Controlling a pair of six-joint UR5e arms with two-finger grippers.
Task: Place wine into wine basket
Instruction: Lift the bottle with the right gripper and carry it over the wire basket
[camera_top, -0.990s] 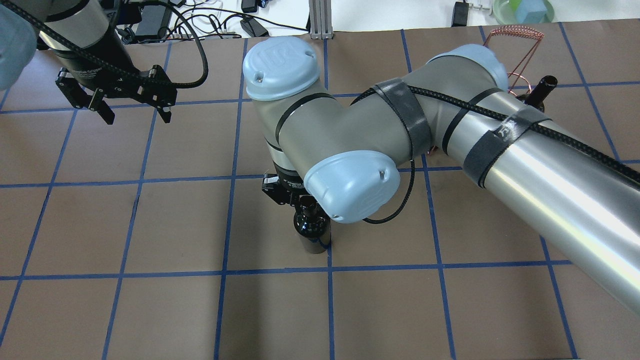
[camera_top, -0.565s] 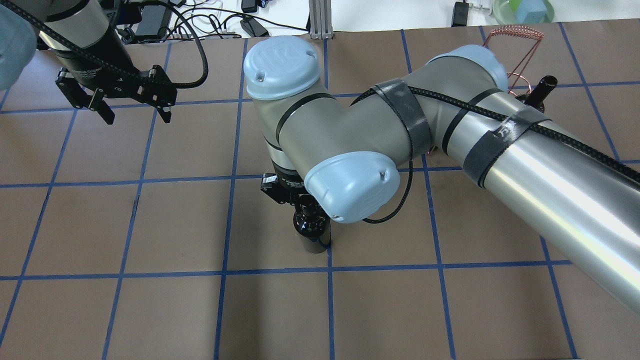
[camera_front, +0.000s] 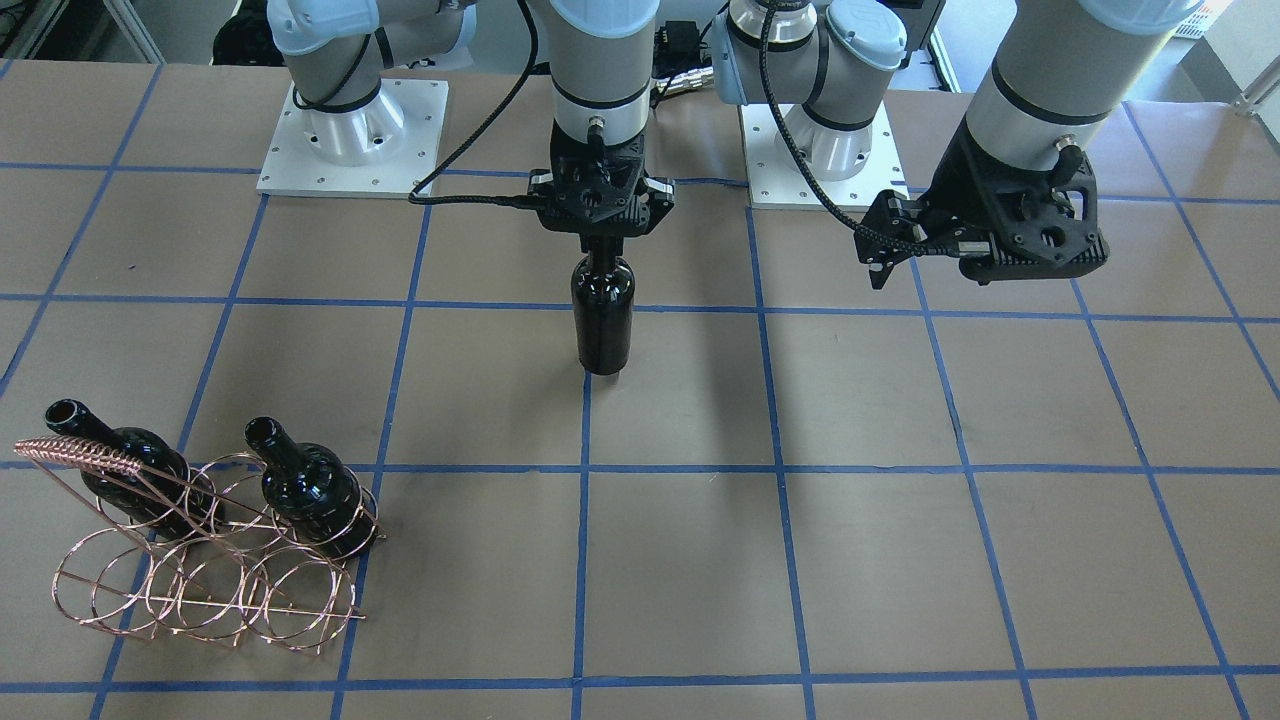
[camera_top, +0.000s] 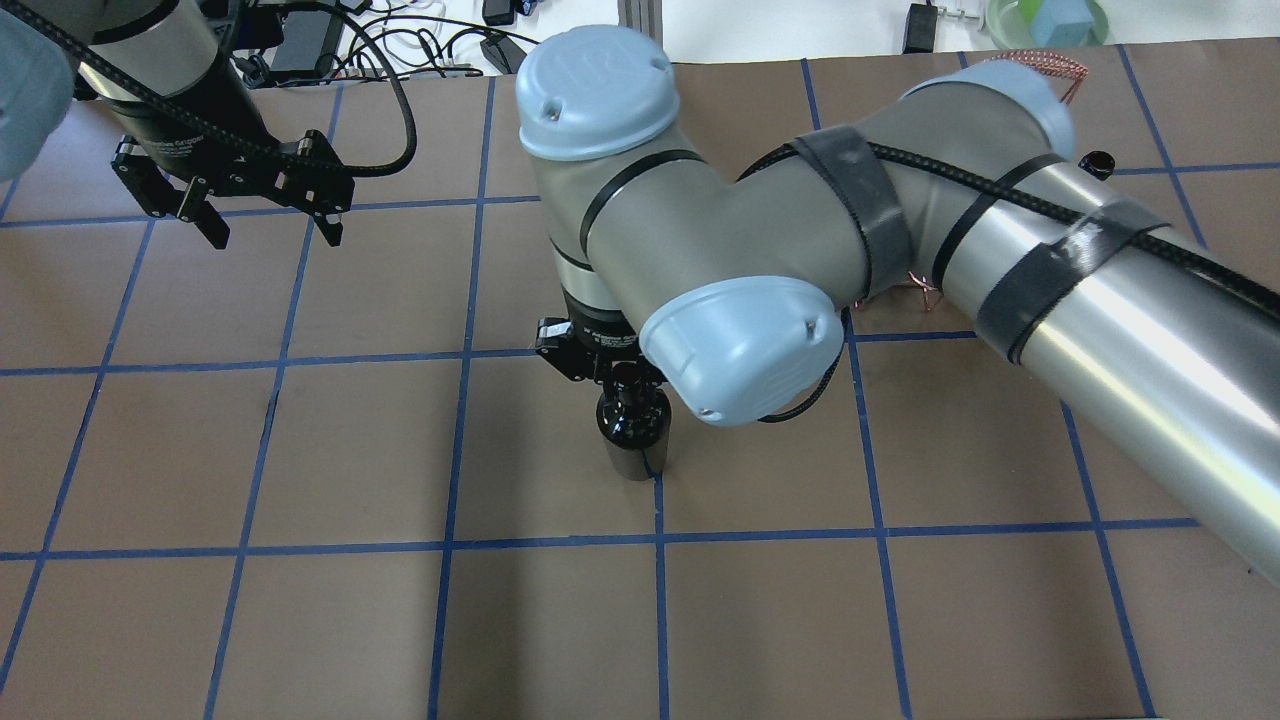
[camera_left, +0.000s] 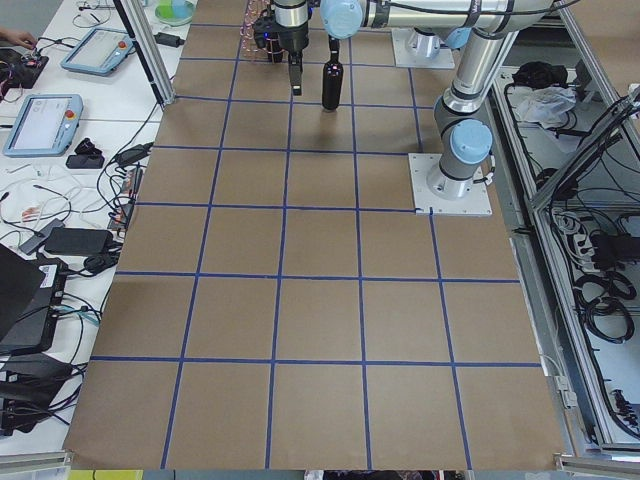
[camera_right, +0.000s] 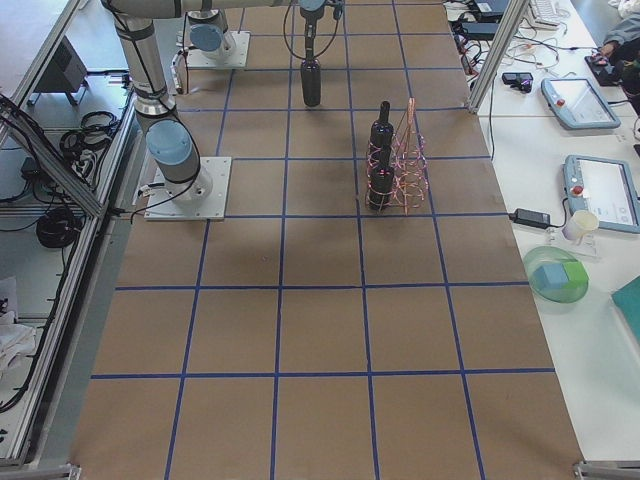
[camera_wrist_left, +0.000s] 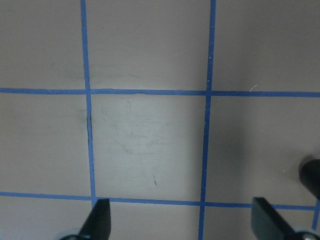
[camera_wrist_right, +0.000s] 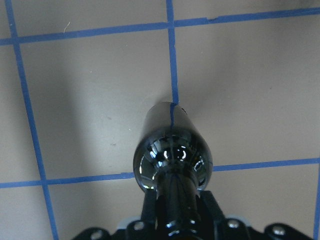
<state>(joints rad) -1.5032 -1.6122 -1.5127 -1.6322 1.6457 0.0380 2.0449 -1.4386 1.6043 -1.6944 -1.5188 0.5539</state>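
Our right gripper (camera_front: 600, 244) pinches the neck of the glossy dark glass wine bottle (camera_top: 632, 425), keeping its body free for the copper wire basket (camera_top: 1065, 62) at our two o'clock.

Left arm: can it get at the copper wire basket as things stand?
Probably not. The copper wire basket sits on the robot's far right; the right gripper, holding the dark glass bottle, stands between.

— What am I losing overhead?
— The right arm (camera_top: 1100, 300) is covering most of the wine basket (camera_top: 1062, 63); only its handle end is showing.
— And the right pincer (camera_front: 601, 243)?
— Its wrist is hiding the fingers and the neck of the wine (camera_top: 632, 425). On my left wrist camera, the frame is cutting off the left pincer (camera_wrist_left: 182, 220) and a dark shape (camera_wrist_left: 311, 177) at right.
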